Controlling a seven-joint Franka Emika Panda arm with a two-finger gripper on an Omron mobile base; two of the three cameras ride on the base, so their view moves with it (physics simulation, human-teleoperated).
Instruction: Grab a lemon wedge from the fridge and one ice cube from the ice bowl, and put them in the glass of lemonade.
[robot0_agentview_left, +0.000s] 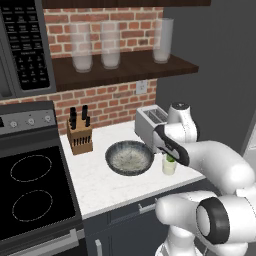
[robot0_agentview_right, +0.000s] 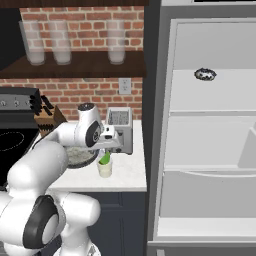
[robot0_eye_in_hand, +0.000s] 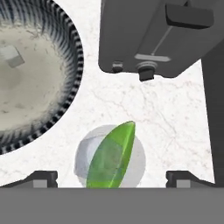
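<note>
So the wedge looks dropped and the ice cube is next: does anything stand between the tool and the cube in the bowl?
Nothing visible does. The open tool hangs over the glass of lemonade, where the lemon wedge sits. The ice cube lies uncovered in the ice bowl right beside the glass; the toaster stands off to the other side.

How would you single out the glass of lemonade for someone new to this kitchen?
Start at the white counter between the stove and the open fridge. Near its front edge, in front of the grey toaster and beside the wide dark ice bowl, stands the glass of lemonade. It is short, holds pale drink and has a green lemon wedge in it, unlike the tall empty glasses on the shelf.
</note>
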